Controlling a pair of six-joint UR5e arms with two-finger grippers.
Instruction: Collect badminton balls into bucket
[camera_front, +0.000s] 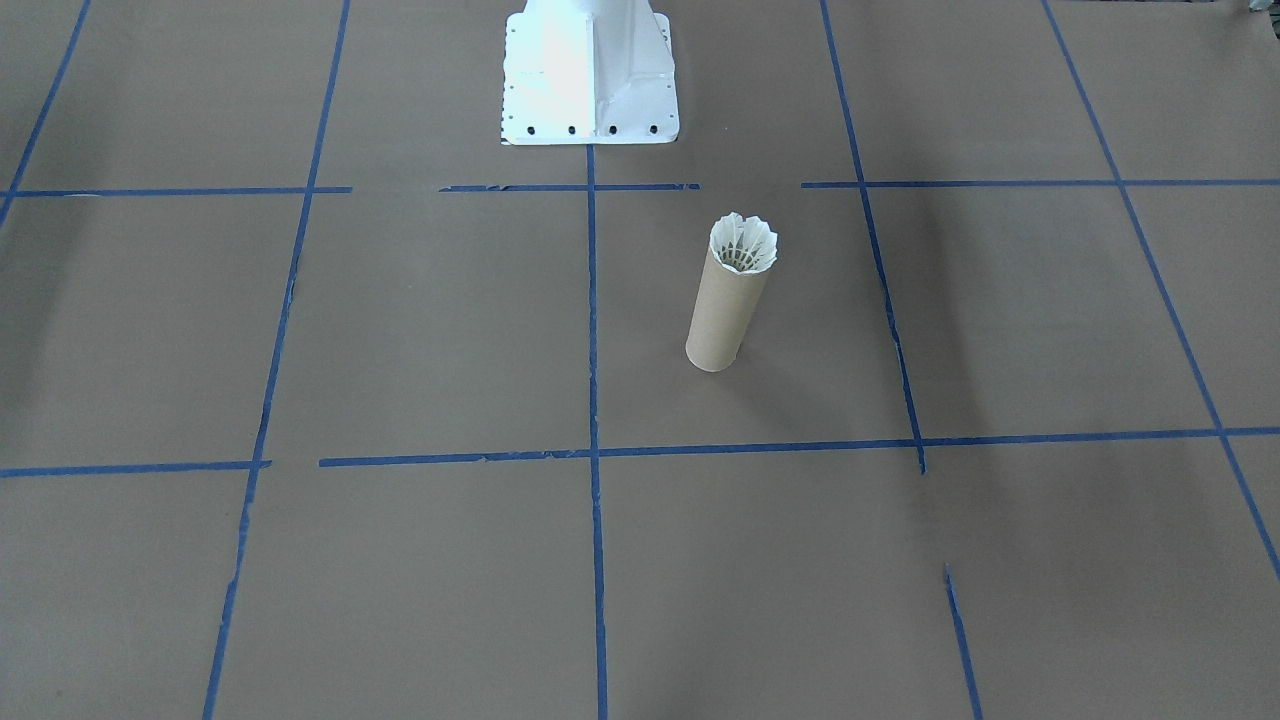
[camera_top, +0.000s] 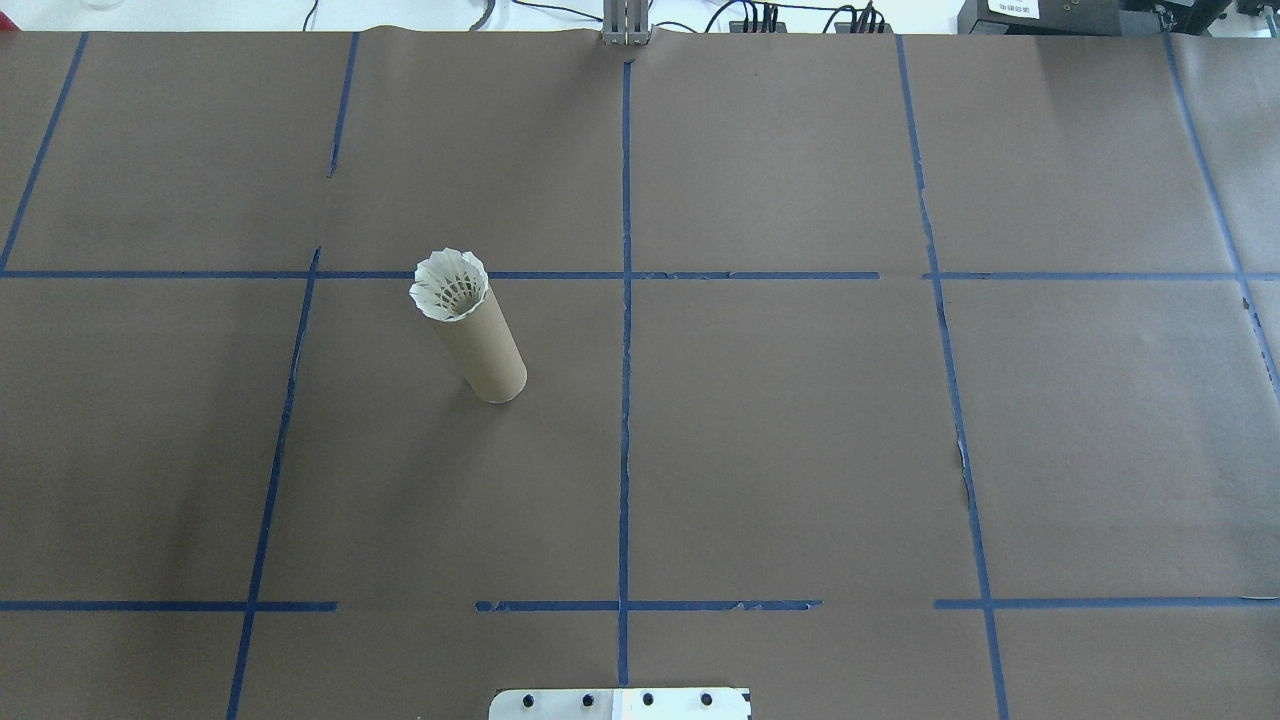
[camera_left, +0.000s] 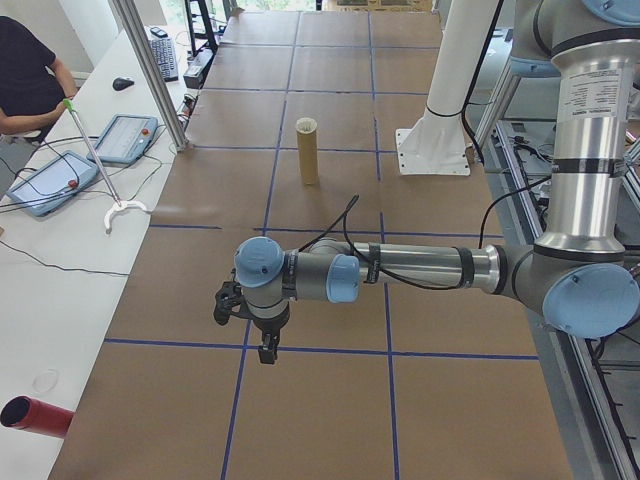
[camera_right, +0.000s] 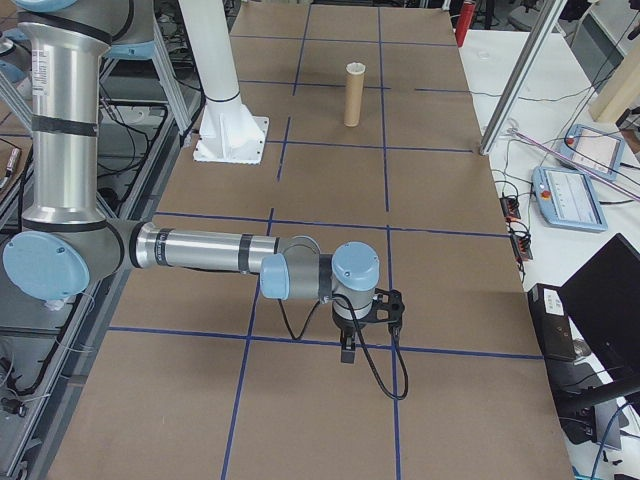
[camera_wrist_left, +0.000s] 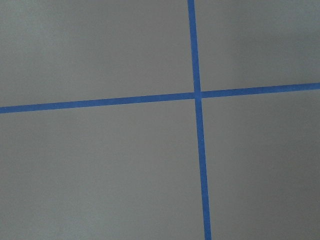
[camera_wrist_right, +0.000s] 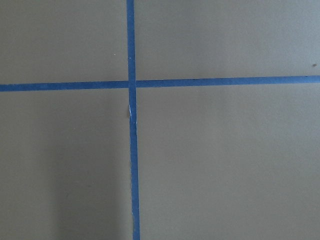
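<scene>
The bucket (camera_front: 722, 315) (camera_top: 487, 355) is a brown cardboard tube standing upright on the brown table. A white feather shuttlecock, the badminton ball (camera_front: 743, 243) (camera_top: 450, 285), sits in its mouth with the feathers flaring above the rim. Neither gripper shows in the front or overhead views. In the left side view the left gripper (camera_left: 268, 350) hangs over the near end of the table, far from the bucket (camera_left: 308, 155). In the right side view the right gripper (camera_right: 348, 352) hangs likewise, far from the bucket (camera_right: 352, 100). Whether either is open or shut I cannot tell. Both wrist views show only paper and blue tape.
The white robot base (camera_front: 590, 75) (camera_top: 620, 704) stands at the table's robot-side edge. Blue tape lines grid the brown paper. A side bench holds tablets (camera_left: 125, 138) and a red cylinder (camera_left: 35, 415), with a person (camera_left: 25, 80) seated there. The same tablets show in the right side view.
</scene>
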